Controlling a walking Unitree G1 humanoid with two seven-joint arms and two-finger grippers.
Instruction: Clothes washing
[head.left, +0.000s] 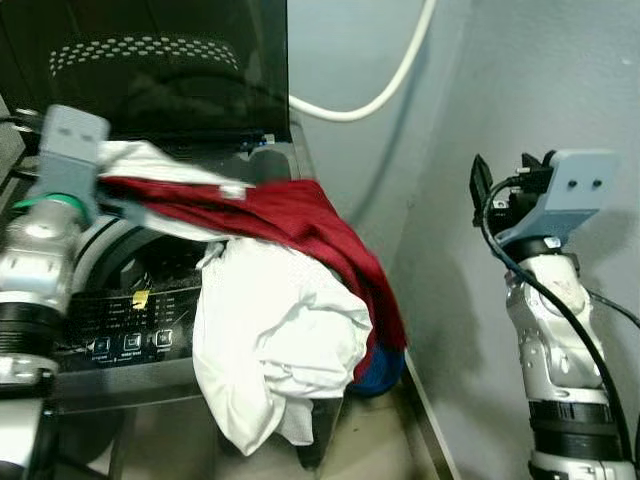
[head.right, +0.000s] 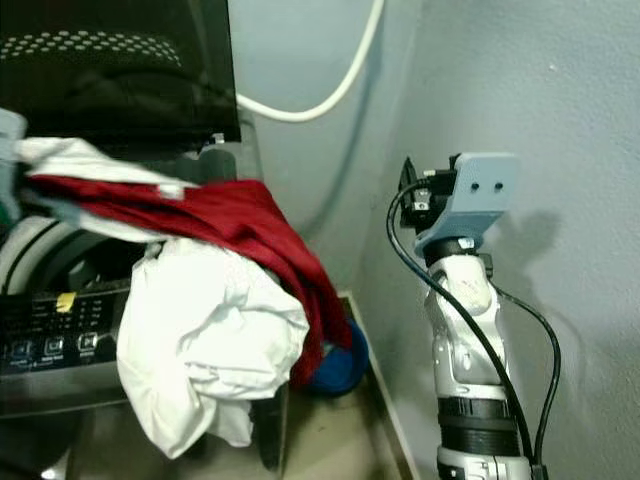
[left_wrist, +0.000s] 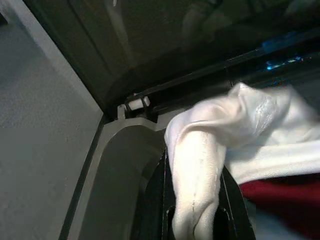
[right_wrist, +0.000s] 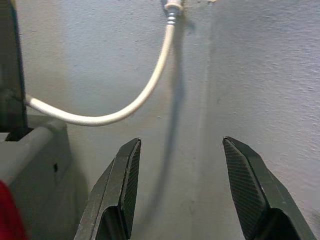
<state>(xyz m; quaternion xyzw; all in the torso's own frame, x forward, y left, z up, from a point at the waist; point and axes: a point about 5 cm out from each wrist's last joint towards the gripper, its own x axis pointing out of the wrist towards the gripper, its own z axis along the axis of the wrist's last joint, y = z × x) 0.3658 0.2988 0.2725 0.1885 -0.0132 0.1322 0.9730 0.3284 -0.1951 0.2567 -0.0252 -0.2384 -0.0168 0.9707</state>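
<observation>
On my left, my left end effector (left_wrist: 192, 200) is pinched onto a fold of the white garment (head.left: 270, 330), its black fingers (left_wrist: 156, 200) pressing the cloth from both sides above the open top of the washing machine (head.left: 130, 345). The machine's dark lid (head.left: 150, 60) stands raised behind it. From that grip the white garment spreads rightward and spills over the front edge of the machine, covering part of the control panel (head.left: 120, 340) and hanging down its front corner in a crumpled bundle. A red garment (head.left: 290, 215) lies across the white one, draped from the machine's rim over the right corner and trailing down the side. Below its hanging end, something blue (head.left: 380, 375) sits low between the machine and the wall; I cannot tell what it is. A white hose (head.left: 385, 90) curves across the grey wall (head.left: 560, 80) behind the machine. On my right, my right end effector (right_wrist: 180, 192) is raised beside the wall, well apart from the laundry, its two fingers spread wide with nothing between them.
</observation>
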